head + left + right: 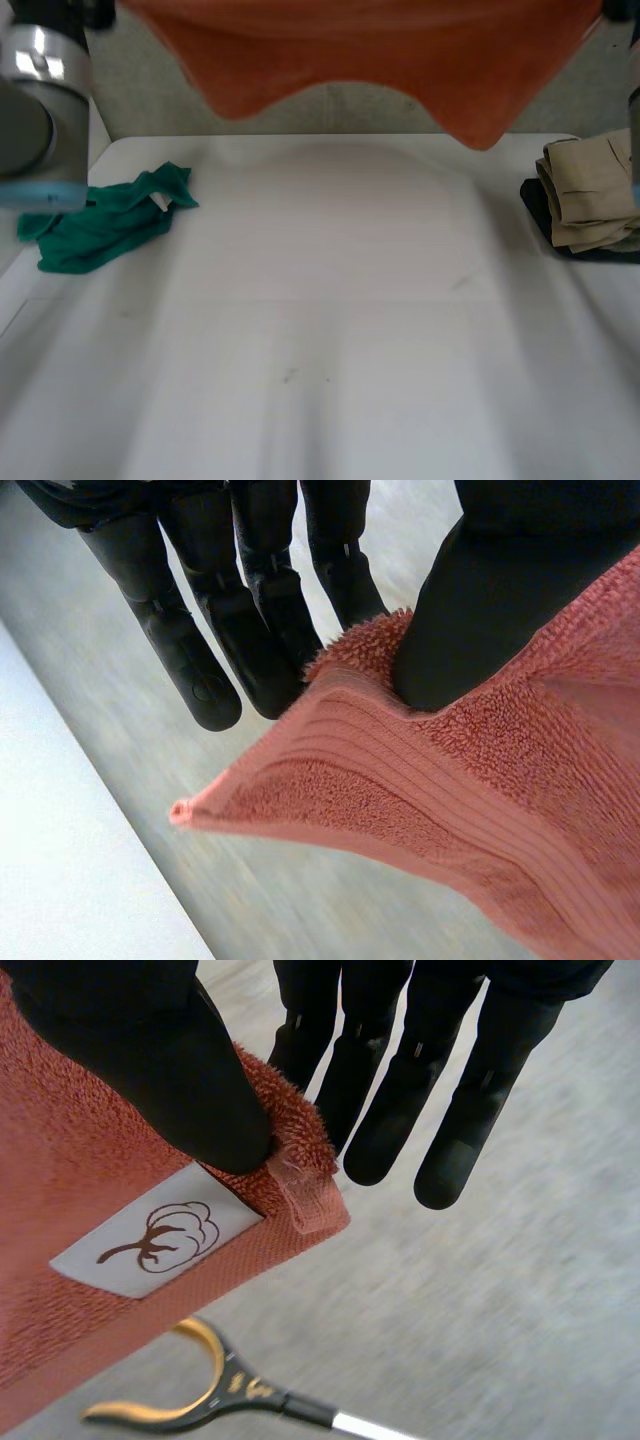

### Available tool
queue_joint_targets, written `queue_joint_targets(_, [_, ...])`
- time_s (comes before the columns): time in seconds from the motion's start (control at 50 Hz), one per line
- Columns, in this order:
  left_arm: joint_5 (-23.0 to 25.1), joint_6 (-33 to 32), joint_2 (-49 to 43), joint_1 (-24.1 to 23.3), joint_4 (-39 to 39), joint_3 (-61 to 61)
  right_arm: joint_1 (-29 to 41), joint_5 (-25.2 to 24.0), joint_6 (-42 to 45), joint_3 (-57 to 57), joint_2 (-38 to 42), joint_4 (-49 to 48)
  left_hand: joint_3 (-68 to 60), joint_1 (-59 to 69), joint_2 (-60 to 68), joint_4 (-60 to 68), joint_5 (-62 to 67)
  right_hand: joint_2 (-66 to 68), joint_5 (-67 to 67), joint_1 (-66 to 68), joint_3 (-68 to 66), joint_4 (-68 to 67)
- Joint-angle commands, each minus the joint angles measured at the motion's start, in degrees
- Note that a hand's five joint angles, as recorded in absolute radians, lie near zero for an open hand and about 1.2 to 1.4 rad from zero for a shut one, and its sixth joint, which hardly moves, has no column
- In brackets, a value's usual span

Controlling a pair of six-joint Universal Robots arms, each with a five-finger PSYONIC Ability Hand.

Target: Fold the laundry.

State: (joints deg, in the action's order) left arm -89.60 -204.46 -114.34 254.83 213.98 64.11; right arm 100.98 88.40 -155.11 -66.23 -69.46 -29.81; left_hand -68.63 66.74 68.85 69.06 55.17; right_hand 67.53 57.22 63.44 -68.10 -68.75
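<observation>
Lab-like workspace — white table (pixel 330 330) against plain grey wall (pixel 345 108).

we're on the head view now, and the white table (pixel 320 330) stretches out in front of us, its broad middle showing just a few faint dark marks (pixel 290 377). over at the robot's left side we have a green cloth (pixel 105 225) lying crumpled in a loose heap near the table's edge, a small white tag (pixel 160 203) showing on it. across at the right side, well apart from it, we've got a beige garment (pixel 590 190) folded into a thick stack, and it sits on a dark thing (pixel 536 208) that lies flat on the table beneath it. what that dark thing is, we can't tell.
</observation>
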Motion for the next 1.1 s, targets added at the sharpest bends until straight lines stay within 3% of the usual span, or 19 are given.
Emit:
queue_joint_targets(0.02, [0.4, -0.3, -2.7, -0.1, -2.0, 11.6, -0.2, -4.6, 0.2, -2.9, 6.1, 10.2, -11.4, 13.3, 11.1, 10.9, 14.8, 12.5, 12.8, 16.6, -11.9, -11.2])
queue_joint_targets(0.16, [0.7, -1.2, -5.0, -0.8, -4.0, 24.4, -0.3, -5.9, 4.4, -10.8, 10.3, 22.0, -11.4, 13.3, 11.1, 10.9, 14.8, 12.5, 12.8, 16.6, -11.9, -11.2])
queue_joint_targets(0.28, [0.1, -6.0, -3.0, -1.1, -16.6, 33.5, -0.3, -6.4, 11.2, -21.0, 8.7, 25.5, -11.4, 13.3, 11.1, 10.9, 14.8, 12.5, 12.8, 16.6, -11.9, -11.2])
queue_joint_targets(0.38, [-0.8, -11.2, 6.8, -1.0, -31.4, 40.0, -1.2, -5.8, 22.9, -30.6, -4.6, 32.3, -11.4, 13.3, 11.1, 10.9, 14.8, 12.5, 12.8, 16.6, -11.9, -11.2])
queue_joint_targets(0.42, [-1.5, -13.1, 12.2, -1.3, -38.4, 43.1, -2.5, -5.5, 30.1, -34.9, -11.7, 39.5, -11.4, 13.3, 11.1, 10.9, 14.8, 12.5, 12.8, 16.6, -11.9, -11.2])
queue_joint_targets(0.48, [-0.8, -14.6, 17.2, -1.6, -44.2, 45.7, -5.0, -5.7, 38.1, -39.7, -16.6, 49.8, -11.4, 13.3, 11.1, 10.9, 14.8, 12.5, 12.8, 16.6, -11.9, -11.2])
queue_joint_targets(0.56, [-0.8, -18.1, 20.6, -2.0, -49.4, 47.3, -8.9, -7.0, 43.1, -41.2, -19.0, 55.4, -11.4, 13.3, 11.1, 10.9, 14.8, 12.5, 12.8, 16.6, -11.9, -11.2])
queue_joint_targets(0.64, [-1.1, -23.3, 17.6, -1.9, -47.4, 44.7, -9.4, -7.1, 40.9, -39.3, -17.6, 50.5, -11.4, 13.3, 11.1, 10.9, 14.8, 12.5, 12.8, 16.6, -11.9, -11.2])
queue_joint_targets(0.76, [-3.1, -25.0, 9.4, -2.1, -33.9, 35.4, -7.5, -6.7, 32.7, -33.3, -7.8, 42.0, -11.4, 13.3, 11.1, 10.9, 14.8, 12.5, 12.8, 16.6, -11.9, -11.2])
queue_joint_targets(0.84, [-3.1, -25.2, 4.5, -3.5, -25.1, 29.5, -4.0, -4.8, 26.4, -27.9, -3.2, 36.2, -11.4, 13.3, 11.1, 10.9, 14.8, 12.5, 12.8, 16.6, -11.9, -11.2])
queue_joint_targets(0.94, [-2.9, -25.4, -5.3, -6.0, -16.1, 19.1, 0.1, 1.3, 24.8, -20.4, 4.2, 28.0, -11.4, 13.3, 11.1, 10.9, 14.8, 12.5, 12.8, 16.6, -11.9, -11.2])
queue_joint_targets(1.1, [-3.2, -25.3, -19.8, -7.4, -15.6, 2.3, 2.3, 5.0, 24.4, -8.9, 15.5, 24.6, -11.4, 13.3, 11.1, 10.9, 14.8, 12.5, 12.8, 16.6, -11.9, -11.2])
